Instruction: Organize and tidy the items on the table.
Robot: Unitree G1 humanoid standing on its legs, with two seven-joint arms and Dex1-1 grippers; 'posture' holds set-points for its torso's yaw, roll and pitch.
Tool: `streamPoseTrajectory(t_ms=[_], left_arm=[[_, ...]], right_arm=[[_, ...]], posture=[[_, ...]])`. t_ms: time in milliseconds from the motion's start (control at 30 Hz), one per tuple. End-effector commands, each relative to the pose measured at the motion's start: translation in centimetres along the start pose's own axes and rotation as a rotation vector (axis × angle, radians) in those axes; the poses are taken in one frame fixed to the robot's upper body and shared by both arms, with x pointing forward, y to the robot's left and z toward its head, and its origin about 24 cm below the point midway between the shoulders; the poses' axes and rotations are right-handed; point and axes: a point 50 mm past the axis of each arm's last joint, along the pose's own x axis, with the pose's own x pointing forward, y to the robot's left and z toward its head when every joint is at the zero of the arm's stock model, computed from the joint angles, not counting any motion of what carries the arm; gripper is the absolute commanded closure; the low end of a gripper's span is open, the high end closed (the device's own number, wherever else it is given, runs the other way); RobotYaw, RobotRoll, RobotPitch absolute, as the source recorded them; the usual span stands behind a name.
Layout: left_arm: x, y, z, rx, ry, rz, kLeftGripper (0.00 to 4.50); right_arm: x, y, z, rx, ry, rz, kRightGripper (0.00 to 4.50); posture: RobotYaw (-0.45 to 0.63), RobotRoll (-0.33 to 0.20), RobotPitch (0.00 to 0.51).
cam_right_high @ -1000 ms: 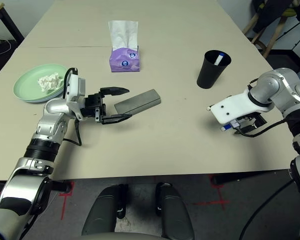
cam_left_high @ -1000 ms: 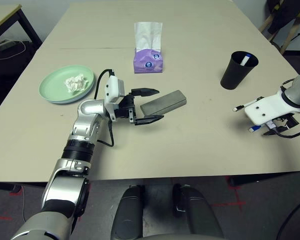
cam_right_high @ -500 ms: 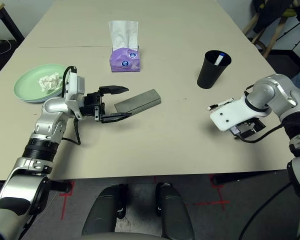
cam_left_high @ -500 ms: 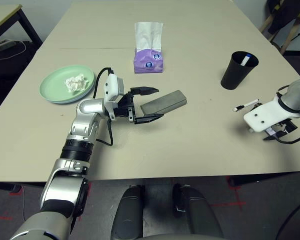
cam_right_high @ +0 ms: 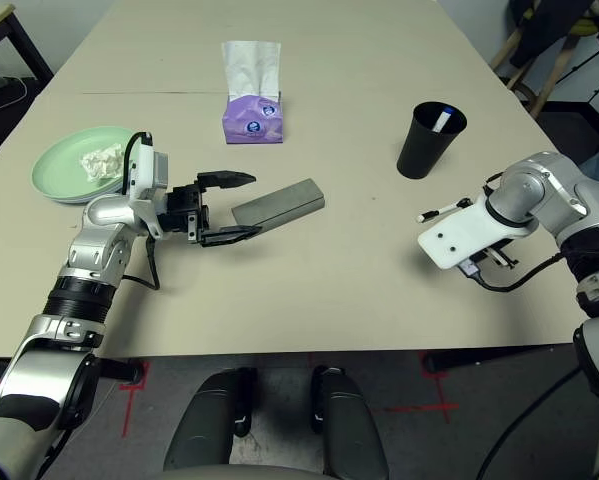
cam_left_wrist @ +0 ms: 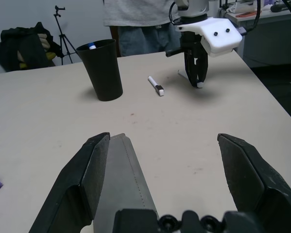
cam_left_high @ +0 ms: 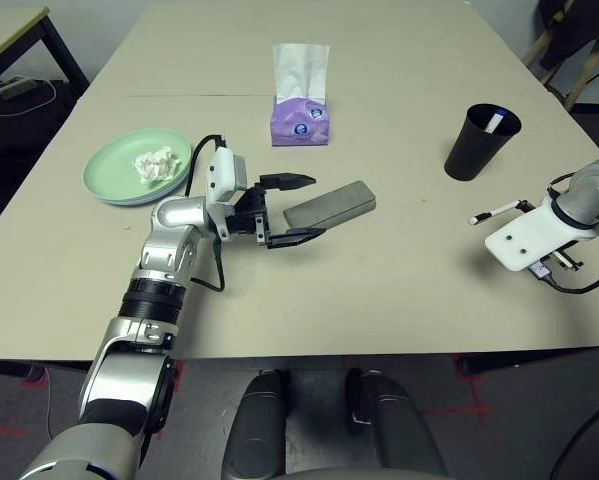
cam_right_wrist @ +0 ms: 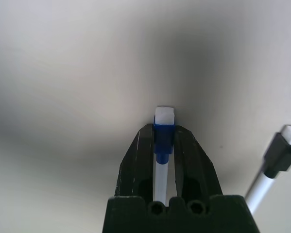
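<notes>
Halfway-ish by the look of it. Nearest: right gripper (cam_right_wrist: pixel 163 145) clamped on a blue-capped marker (cam_right_wrist: pixel 163 127), pointing down at the table (cam_left_high: pixel 399 290); second marker (cam_left_high: pixel 493 210) lying loose just beside. Left gripper (cam_left_wrist: pixel 170 160) spread wide, one finger alongside the grey glasses case (cam_left_high: pixel 329 204), not gripping. Further back: tissue wad (cam_left_high: pixel 152 164) sitting on the green plate (cam_left_high: pixel 107 178), black cup (cam_left_high: pixel 481 141) already holding a pen. Change from a second ago: right fingers gaped then, pinched shut now.

right gripper (cam_right_wrist: pixel 163 141) now closed around a blue-and-white marker (cam_right_wrist: pixel 163 127) after standing open a second ago, sunk lower against the table (cam_left_high: pixel 399 290), the black-capped white marker pen (cam_left_high: pixel 493 210) beside it now uncovered
</notes>
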Motion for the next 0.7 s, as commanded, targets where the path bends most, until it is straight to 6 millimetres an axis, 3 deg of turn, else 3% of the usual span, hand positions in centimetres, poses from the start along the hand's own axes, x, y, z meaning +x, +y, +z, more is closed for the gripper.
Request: streamPoseTrajectory(t_ms=[33,267,467,567,700], left_arm=[[0.1,-0.3,0.0,-0.003,-0.001,-0.033,0.00],[0.1,-0.6,-0.3,-0.029,0.019,-0.066,0.00],[0.1,-0.5,-0.2,-0.026,-0.010,-0.025,0.00],[0.1,-0.5,-0.4,-0.035,-0.010,0.007,0.00],[-0.1,-0.6,-0.8,-0.061,-0.007,0.040,0.00]], right_arm=[[-1.6,0.0,0.7,0.012,-0.055,-0.029,4.08],[-3.4,0.2,2.7,0.147,-0.223,-0.091,4.08],[-5.6,-1.4,4.2,0.453,-0.621,-0.226,4.08],[-6.4,-2.6,4.5,0.585,-0.846,-0.480,4.08],[-6.1,-2.5,4.4,0.737,-0.996,-0.729,4.08]], posture=[[0.05,0.000,0.169],[0.03,0.000,0.164],[0.03,0.000,0.163],[0.03,0.000,0.159],[0.02,0.000,0.156]])
